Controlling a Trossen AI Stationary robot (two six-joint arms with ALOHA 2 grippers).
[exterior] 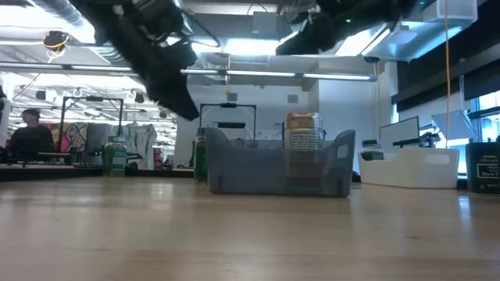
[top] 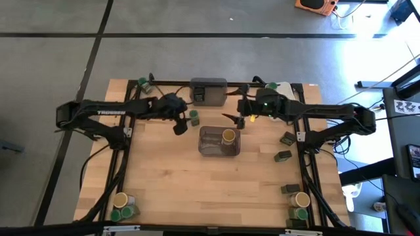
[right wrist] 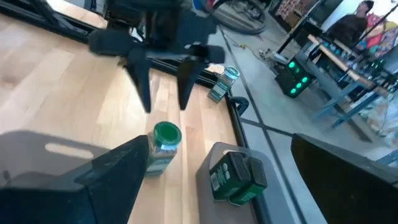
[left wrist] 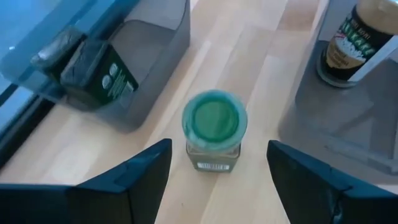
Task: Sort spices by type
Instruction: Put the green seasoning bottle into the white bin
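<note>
One round green-lidded glass jar (left wrist: pixel 214 129) is standing between two grey bins; left gripper (left wrist: pixel 214 171) is hovering above, fingers apart. Probably light, slick glass — gripping the sides.

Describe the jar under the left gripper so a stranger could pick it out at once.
Find the clear bin at the table's middle. Beyond its far-left corner, below the open left gripper, a green-lidded jar stands upright alone on bare wood. The neighbouring tan-lidded jar sits inside the bin.
</note>
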